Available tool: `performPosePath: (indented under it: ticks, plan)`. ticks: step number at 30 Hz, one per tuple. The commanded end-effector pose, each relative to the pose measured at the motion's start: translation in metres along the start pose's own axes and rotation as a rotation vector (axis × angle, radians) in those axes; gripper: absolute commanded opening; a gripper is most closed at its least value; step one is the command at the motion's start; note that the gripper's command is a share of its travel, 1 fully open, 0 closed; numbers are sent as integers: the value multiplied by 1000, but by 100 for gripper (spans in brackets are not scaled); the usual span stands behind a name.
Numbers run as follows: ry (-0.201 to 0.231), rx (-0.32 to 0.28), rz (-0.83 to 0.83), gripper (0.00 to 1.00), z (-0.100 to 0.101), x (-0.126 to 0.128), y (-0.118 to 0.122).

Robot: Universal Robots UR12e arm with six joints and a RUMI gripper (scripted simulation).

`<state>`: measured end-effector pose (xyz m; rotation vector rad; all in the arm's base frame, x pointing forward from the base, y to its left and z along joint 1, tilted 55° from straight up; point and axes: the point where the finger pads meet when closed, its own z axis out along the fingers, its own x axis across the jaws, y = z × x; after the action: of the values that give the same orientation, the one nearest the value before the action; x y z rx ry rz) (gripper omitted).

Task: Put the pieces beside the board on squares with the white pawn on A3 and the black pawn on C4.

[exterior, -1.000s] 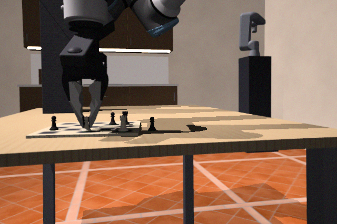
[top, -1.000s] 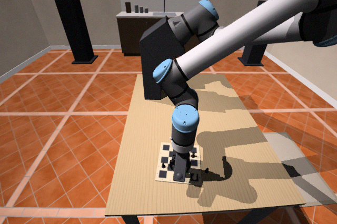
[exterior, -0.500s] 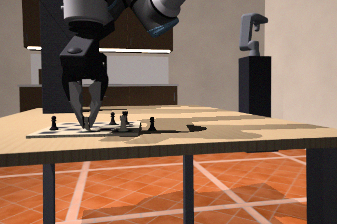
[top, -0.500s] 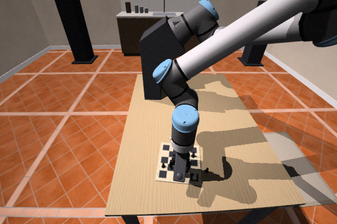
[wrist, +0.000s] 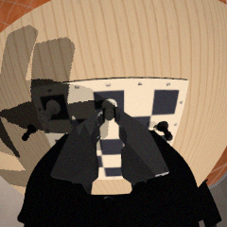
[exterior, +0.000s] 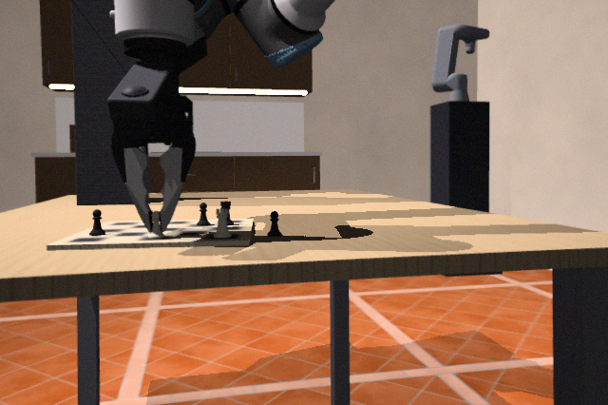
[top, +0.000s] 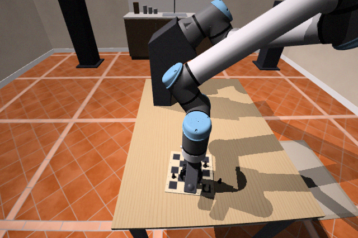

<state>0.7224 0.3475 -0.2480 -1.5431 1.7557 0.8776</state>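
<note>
My gripper (exterior: pixel 156 221) (wrist: pixel 109 109) is shut on the white pawn (exterior: pixel 158 232) (wrist: pixel 112 101), low over A3 of the chessboard (top: pixel 167 188) (exterior: pixel 66 246) (wrist: pixel 154 86). The fingers hide most of the pawn. Its base is at or very near the board; whether it touches or leans slightly, I cannot tell. In the top view the arm hides the fingertips and this pawn. The loose black pawn (top: pixel 219 181) (exterior: pixel 274 224) (wrist: pixel 29 132) stands upright on the table beside the board's number 1 edge.
A white rook (exterior: pixel 222 224) (wrist: pixel 52 109) stands on A1 in shadow. A black pawn (top: pixel 173 175) (exterior: pixel 97 223) (wrist: pixel 165 130) stands on B5. Another black pawn (exterior: pixel 203 215) and a black rook (exterior: pixel 226 206) stand farther back on the board.
</note>
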Motion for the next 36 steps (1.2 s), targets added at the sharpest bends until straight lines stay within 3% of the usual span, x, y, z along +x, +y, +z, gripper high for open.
performPosePath:
  ticks: [1,7,20,36]
  plan:
    - [0,1,0,0,-1,0,-1]
    - [0,1,0,0,-1,0,-1]
    - [0,1,0,20,-1,0,-1]
    - [0,1,0,20,-6,0,-1]
